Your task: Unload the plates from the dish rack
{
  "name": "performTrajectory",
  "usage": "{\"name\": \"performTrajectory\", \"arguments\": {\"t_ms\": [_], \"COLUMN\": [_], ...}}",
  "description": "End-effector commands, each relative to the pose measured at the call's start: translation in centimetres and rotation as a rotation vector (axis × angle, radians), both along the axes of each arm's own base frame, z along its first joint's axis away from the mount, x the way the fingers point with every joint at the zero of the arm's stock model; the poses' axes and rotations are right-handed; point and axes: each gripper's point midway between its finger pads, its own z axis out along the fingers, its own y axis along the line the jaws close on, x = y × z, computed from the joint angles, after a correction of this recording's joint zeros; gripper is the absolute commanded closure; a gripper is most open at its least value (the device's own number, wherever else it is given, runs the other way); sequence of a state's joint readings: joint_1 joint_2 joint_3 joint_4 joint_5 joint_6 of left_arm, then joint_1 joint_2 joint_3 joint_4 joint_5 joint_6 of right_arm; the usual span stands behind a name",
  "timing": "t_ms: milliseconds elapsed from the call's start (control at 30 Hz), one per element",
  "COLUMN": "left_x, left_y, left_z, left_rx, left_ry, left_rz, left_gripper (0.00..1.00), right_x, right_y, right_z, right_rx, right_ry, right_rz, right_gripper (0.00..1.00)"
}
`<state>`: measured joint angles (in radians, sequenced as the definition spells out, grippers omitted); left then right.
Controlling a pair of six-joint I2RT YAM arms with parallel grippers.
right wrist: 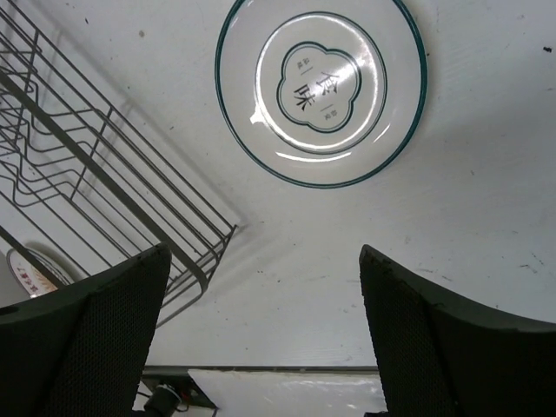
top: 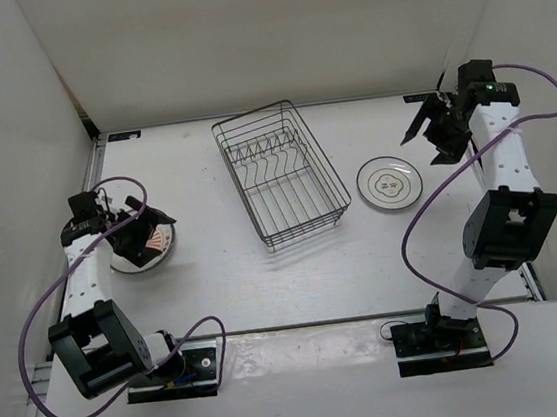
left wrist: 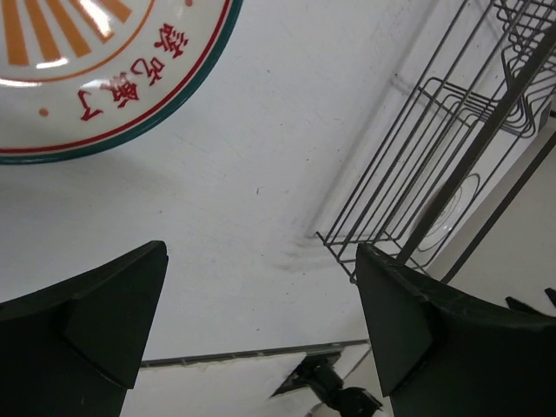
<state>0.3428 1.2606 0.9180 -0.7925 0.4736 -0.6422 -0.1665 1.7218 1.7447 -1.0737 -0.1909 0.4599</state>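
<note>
The white plate (right wrist: 321,95) lies on the table (top: 227,285) right of the dish rack (top: 280,176). The orange-striped plate (left wrist: 104,78) lies to its left. The left gripper (left wrist: 261,252) and the right gripper (right wrist: 264,252) are spread wide, holding nothing.

Two items carried writing.

1. White plate (right wrist: 321,95), right of the dish rack (top: 248,116): my right wrist camera recorded two large dark Chinese characters inside the lobed centre emblem. They sat tilted, and I read them as 食味. The smaller marks above and below them were too small to read.
2. Patterned plate (left wrist: 87,78), left of the dish rack: my left wrist camera recorded red Chinese characters along the band inside the red ring. They appeared inverted, and I could not read them.
</note>
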Motion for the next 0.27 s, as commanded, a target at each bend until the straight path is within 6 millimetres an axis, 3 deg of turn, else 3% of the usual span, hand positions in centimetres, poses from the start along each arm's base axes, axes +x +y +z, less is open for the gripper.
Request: {"name": "performTrajectory", "arguments": {"t_ms": [0,233], "left_x": [0.6,-0.5], "left_y": [-0.2,0.4], "left_z": [1.3,1.3], "left_rx": [0.056,0.135], "left_ry": [-0.125,-0.121], "left_rz": [-0.110,-0.158], "left_gripper": [0.00,0.00], "right_x": [-0.8,-0.3], "right_y": [0.4,0.3], "right_z": [1.5,1.5], "right_rx": [-0.011,-0.002], "right_ry": [-0.069,-0.054], "right_rz": [0.039,0.028], "right_gripper": [0.10,0.10]}}
